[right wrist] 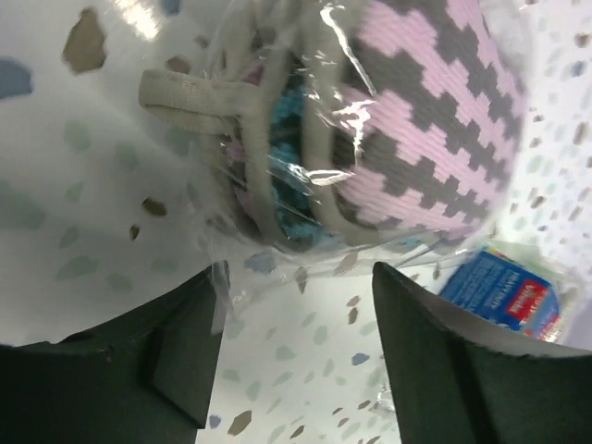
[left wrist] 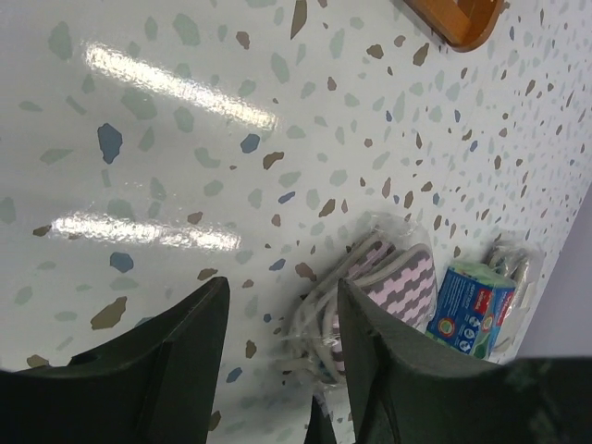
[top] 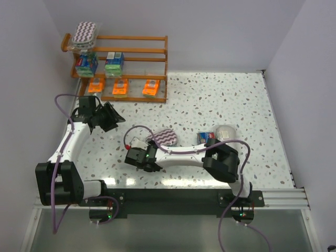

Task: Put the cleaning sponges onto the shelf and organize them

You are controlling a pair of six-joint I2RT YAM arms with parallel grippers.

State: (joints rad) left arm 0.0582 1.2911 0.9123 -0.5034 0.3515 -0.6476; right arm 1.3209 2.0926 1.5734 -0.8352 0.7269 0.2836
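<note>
The shelf stands at the far left. Its top tier holds a purple-white zigzag pad, the middle tier two blue-and-green blocks, and the bottom tier three orange packs. On the table lie another zigzag pad, a blue-green block and a grey-white pad. My right gripper is open just short of the zigzag pad, whose clear wrap reaches one finger. My left gripper is open and empty above the table in front of the shelf; its view shows the pad and block.
White walls close in the table behind and on both sides. A rounded shelf foot shows at the top of the left wrist view. A black rail with both arm bases runs along the near edge. Purple cables loop off both arms.
</note>
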